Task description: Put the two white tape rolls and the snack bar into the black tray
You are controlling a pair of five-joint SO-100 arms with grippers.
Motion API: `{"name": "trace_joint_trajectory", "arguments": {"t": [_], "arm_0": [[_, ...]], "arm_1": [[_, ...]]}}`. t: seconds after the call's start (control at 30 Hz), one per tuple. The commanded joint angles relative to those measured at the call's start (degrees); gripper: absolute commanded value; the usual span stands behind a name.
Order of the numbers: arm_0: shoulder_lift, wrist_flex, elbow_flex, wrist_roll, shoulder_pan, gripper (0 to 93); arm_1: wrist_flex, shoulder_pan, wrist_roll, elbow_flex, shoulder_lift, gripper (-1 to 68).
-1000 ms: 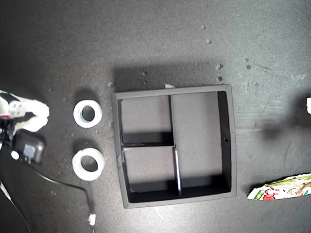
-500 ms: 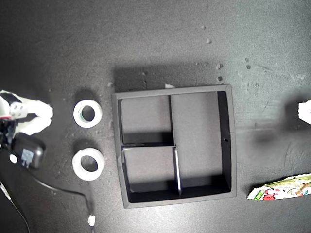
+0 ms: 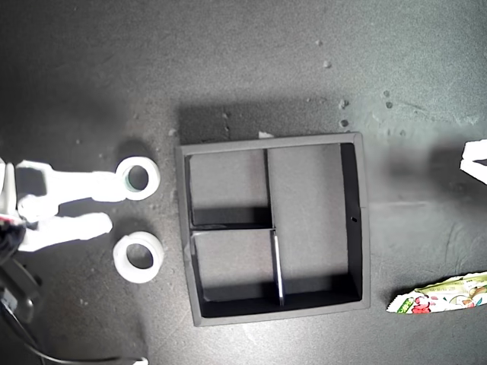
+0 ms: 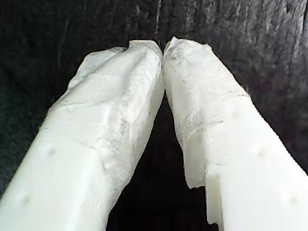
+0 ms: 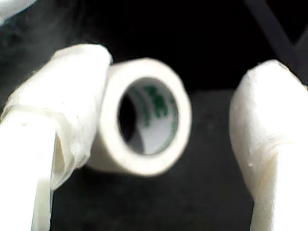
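Nearest in the exterior view, the snack bar [image 3: 440,296] lies at the lower right edge, its crimped end pointing toward the black tray [image 3: 364,228] but well apart from it. At the lower left, one white tape roll [image 3: 138,258] lies flat on the dark table [image 3: 251,61], just beside the tray's left wall and not touching it.

The tray sits in the middle of the exterior view, all three of its compartments bare: two small ones on its left side and one long one on its right.

My second gripper [image 3: 118,204] reaches in from the exterior view's left with its jaws spread wide. One finger [image 3: 84,185] lies against the other white tape roll [image 3: 138,178], which sits farther away than the first roll, also left of the tray. The second wrist view shows that roll [image 5: 144,137] touching one pad [image 5: 72,96] while the other pad [image 5: 269,125] stands clear of it, so the roll is not clamped. Green print shows inside its core.

My first gripper [image 4: 163,50] has its fingertips pressed together with nothing between them, over bare dark surface. At the exterior view's right edge, farther away than the snack bar, a white piece of an arm [image 3: 475,159] pokes in.
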Motion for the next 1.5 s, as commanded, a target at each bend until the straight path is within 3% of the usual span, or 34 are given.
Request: {"name": "trace_joint_trajectory", "arguments": {"t": [0.0, 0.17, 0.37, 0.47, 0.63, 0.93, 1.37, 1.47], "arm_0": [[2.72, -0.79, -3.6, 3.6, -1.32, 20.2], [0.97, 2.2, -9.93, 4.83, 1.32, 17.9], [-25.93, 3.78, -26.63, 5.54, 2.64, 18.9], [-40.25, 5.45, -35.6, 6.59, 1.93, 19.6], [-57.13, 5.62, -42.89, 6.33, 0.7, 20.1], [-75.59, 5.01, -49.92, 5.71, -2.02, 20.3], [-83.32, 3.25, -50.27, 5.19, -4.57, 19.5], [-85.87, 2.46, -51.33, 4.83, -5.54, 15.4]], "arm_1": [[0.0, 1.41, -3.87, 0.7, 0.35, -0.4], [-2.9, 2.72, -23.03, 0.7, 0.35, -0.4], [-21.97, 0.97, -50.45, -1.58, 0.35, 0.1], [-22.24, -2.9, -60.47, -7.47, 0.35, 7.1], [-21.8, -10.55, -73.83, -18.46, -0.53, 8.9], [-22.68, -20.39, -79.8, -21.09, -3.34, 14.0], [-25.75, -22.06, -78.31, -16.35, -3.34, 14.8], [-26.37, -21.53, -80.51, -18.54, -3.43, 16.3]]}}
